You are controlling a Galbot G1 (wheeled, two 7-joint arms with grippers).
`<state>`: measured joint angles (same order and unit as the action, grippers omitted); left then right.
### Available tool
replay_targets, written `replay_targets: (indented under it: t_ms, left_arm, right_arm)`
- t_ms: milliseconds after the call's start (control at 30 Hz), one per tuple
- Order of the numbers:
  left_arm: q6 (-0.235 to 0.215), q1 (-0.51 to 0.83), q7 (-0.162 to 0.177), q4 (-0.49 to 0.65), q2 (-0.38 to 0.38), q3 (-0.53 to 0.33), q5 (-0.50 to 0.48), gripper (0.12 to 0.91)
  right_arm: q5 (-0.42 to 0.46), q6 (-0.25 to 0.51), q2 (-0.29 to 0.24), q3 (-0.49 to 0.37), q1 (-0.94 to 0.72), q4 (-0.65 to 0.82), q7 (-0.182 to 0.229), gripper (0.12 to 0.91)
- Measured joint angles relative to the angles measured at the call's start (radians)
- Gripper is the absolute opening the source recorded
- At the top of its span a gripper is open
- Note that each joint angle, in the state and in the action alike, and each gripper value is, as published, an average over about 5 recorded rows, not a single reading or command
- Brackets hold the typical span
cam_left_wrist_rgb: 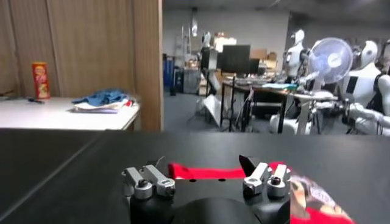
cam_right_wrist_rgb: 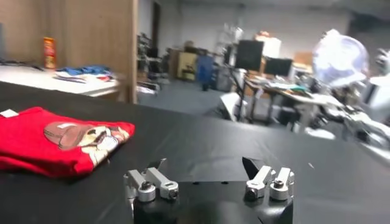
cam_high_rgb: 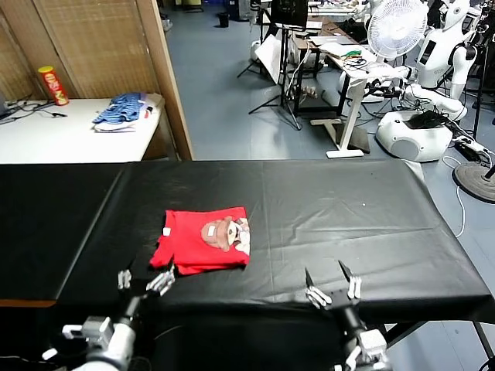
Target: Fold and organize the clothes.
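Note:
The red T-shirt (cam_high_rgb: 205,239) lies folded into a small rectangle on the black table (cam_high_rgb: 348,209), its brown-and-white cartoon print facing up. My left gripper (cam_high_rgb: 145,278) hovers open just in front of the shirt's near edge, nothing between its fingers. In the left wrist view the red shirt (cam_left_wrist_rgb: 207,171) shows just beyond the open left gripper (cam_left_wrist_rgb: 204,165). My right gripper (cam_high_rgb: 330,278) stands open near the table's front edge, well to the right of the shirt. The right wrist view shows the shirt (cam_right_wrist_rgb: 58,143) off to one side of the open right gripper (cam_right_wrist_rgb: 206,165).
A white side table (cam_high_rgb: 54,127) at the back left carries a blue-and-white fabric pile (cam_high_rgb: 124,110) and a red can (cam_high_rgb: 52,83). A wooden partition (cam_high_rgb: 166,69) stands behind the table. Desks, a fan (cam_high_rgb: 397,27) and other robots fill the room beyond.

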<state>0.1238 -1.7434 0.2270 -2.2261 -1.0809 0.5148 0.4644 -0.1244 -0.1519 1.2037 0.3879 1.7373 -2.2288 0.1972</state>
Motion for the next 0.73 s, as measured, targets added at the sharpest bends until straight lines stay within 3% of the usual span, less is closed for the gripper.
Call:
replay_targets:
  t_ms: [100, 367, 733]
  left_arm:
    - [0.030, -0.066, -0.017, -0.021, -0.005, 0.028, 0.014, 0.798]
    - [0.114, -0.186, 0.008, -0.067, -0.021, 0.094, 0.024, 0.798]
    - [0.126, -0.210, 0.007, -0.090, -0.024, 0.129, 0.051, 0.798]
  right_arm:
    - [-0.022, -0.039, 0.009, 0.012, 0.063, -0.045, 0.025, 0.798]
    - [-0.075, -0.145, 0.014, 0.027, 0.161, -0.135, 0.075, 0.798]
    - [-0.076, -0.148, 0.014, 0.028, 0.181, -0.154, 0.074, 0.798]
